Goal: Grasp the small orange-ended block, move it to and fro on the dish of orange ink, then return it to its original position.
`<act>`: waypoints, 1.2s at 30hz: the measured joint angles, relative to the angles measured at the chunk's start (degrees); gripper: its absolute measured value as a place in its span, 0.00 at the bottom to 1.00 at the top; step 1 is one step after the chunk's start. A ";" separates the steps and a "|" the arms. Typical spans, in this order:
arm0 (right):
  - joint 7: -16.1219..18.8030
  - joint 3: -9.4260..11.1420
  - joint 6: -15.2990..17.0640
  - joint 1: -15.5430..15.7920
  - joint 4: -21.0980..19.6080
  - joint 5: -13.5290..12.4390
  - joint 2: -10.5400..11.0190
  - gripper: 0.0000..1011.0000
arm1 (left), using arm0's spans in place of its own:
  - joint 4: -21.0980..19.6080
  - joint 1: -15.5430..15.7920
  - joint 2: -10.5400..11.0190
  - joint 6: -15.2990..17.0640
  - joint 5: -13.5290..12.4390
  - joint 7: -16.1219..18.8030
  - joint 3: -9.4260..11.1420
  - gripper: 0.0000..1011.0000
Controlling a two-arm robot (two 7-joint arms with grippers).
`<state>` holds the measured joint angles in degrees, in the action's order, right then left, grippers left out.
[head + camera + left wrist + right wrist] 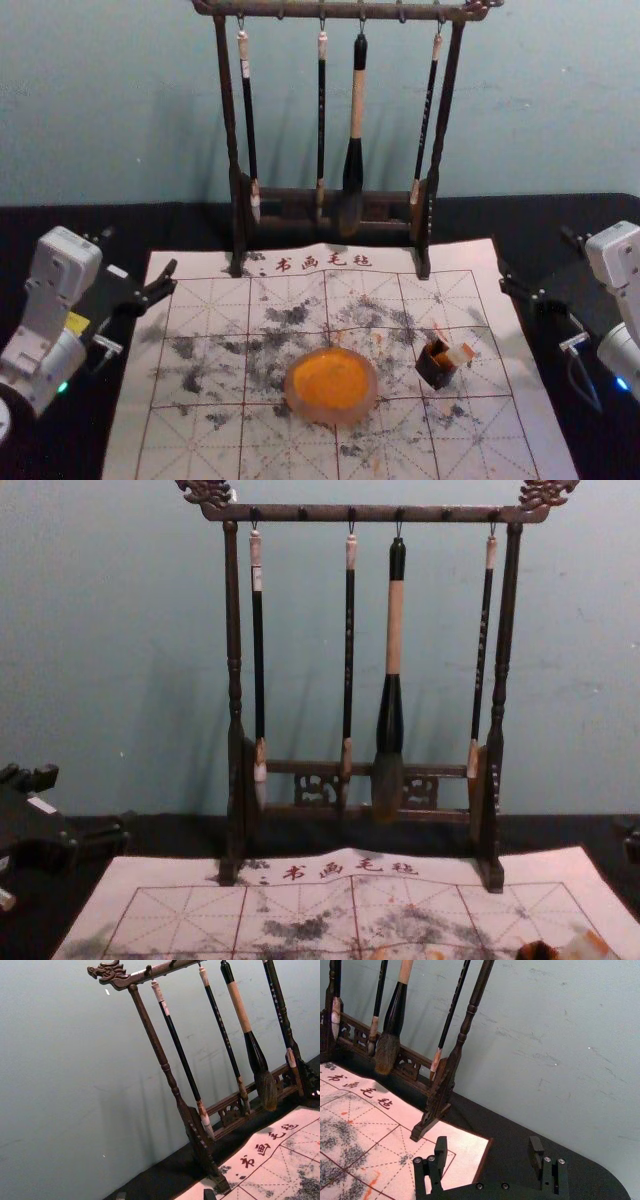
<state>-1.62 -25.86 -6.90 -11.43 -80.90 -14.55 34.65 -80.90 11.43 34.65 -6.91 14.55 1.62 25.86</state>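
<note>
The pale block with an orange end (460,354) leans tilted in a small dark holder (436,372) on the right part of the mat; in the chest view the block (586,946) is cut by the bottom edge. Left of the holder lies the round dish of orange ink (331,387). My left gripper (138,254) hovers off the mat's left edge, fingers apart; its tips reach the bottom of its wrist view. Off the right edge is my right gripper (537,258), also open and, in its wrist view, the right gripper (487,1149) holds nothing.
Behind the dish stands a dark wooden rack (230,120) with several hanging brushes, among them a thick one (355,130). A white gridded mat (215,300) with black ink smudges covers the middle of the black table (160,225). A wall rises behind.
</note>
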 joint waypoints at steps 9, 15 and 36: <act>3.01 2.17 -0.72 1.92 -2.66 -0.79 1.42 0.99 | 0.00 0.00 0.00 0.00 0.00 0.00 0.00 0.99; 6.25 4.59 -1.14 6.25 -7.59 -4.07 4.03 0.99 | 0.00 0.00 0.00 0.00 0.00 0.00 0.00 0.99; 25.10 7.70 -3.31 16.26 -14.12 -16.38 9.03 0.99 | 0.00 0.00 0.00 0.00 0.00 0.00 0.00 0.99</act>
<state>23.47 -18.17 -10.21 4.82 -95.02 -30.92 43.68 -80.90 11.43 34.65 -6.91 14.55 1.62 25.86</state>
